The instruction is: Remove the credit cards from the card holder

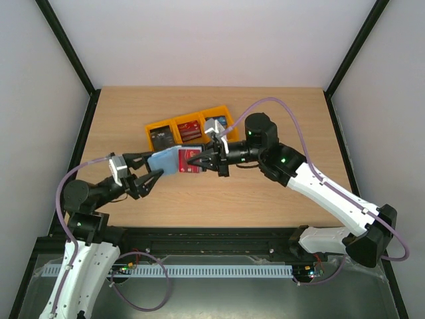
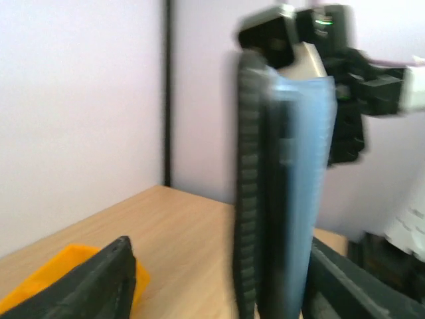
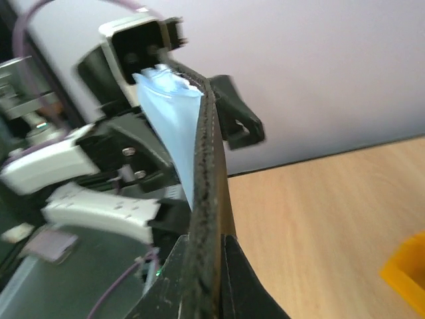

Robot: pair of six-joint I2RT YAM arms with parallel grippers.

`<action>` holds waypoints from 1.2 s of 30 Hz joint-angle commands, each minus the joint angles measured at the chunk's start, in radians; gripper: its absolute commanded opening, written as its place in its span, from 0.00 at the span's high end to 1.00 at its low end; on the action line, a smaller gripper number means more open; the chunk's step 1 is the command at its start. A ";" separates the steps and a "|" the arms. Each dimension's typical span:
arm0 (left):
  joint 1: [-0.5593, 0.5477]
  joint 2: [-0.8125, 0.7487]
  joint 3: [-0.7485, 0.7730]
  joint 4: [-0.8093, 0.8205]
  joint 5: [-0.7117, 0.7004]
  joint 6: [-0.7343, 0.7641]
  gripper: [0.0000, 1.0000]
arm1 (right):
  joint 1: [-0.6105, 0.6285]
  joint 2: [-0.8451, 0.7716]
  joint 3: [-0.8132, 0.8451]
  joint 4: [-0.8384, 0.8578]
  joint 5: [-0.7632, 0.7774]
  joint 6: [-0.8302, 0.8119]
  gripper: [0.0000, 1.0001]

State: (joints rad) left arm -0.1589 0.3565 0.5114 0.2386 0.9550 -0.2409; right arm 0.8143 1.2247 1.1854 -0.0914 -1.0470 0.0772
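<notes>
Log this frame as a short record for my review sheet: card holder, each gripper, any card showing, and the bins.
card holder: open, blue-grey lining up, held off the table between both arms
right gripper: shut on the card holder's edge
left gripper: open, fingers either side of the holder's other end
red card: showing in the holder by the right gripper, not yet out
yellow bins: three in a row behind, with dark, red and bluish items inside
image quality: left wrist view blurred

Open card holder (image 1: 163, 161) lifted midair, red credit card (image 1: 188, 161) inside
</notes>
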 commanded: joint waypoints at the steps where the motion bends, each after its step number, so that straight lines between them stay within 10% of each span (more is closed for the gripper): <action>1: 0.002 -0.013 0.006 -0.100 -0.452 -0.074 0.27 | 0.001 0.000 0.011 0.007 0.406 0.115 0.98; 6: 0.016 -0.056 0.008 -0.156 -0.593 -0.009 0.22 | 0.002 0.147 0.137 -0.205 0.953 0.273 0.98; 10: 0.015 -0.099 -0.029 -0.103 -0.395 0.022 0.34 | 0.042 0.235 0.223 -0.299 1.066 0.293 0.98; 14: 0.003 -0.110 -0.107 0.060 -0.129 -0.199 0.50 | 0.101 0.266 0.234 -0.215 0.898 0.240 0.98; 19: -0.065 0.020 -0.098 0.037 -0.204 -0.284 0.67 | 0.132 0.263 0.198 -0.090 0.616 0.206 0.98; 36: -0.069 0.036 -0.109 0.023 -0.216 -0.337 0.71 | 0.134 0.146 0.060 0.145 0.138 0.153 0.98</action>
State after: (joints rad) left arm -0.2317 0.3931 0.4046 0.2501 0.7193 -0.5560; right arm 0.9443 1.4235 1.2583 -0.0772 -0.7551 0.2504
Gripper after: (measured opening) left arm 0.300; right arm 0.049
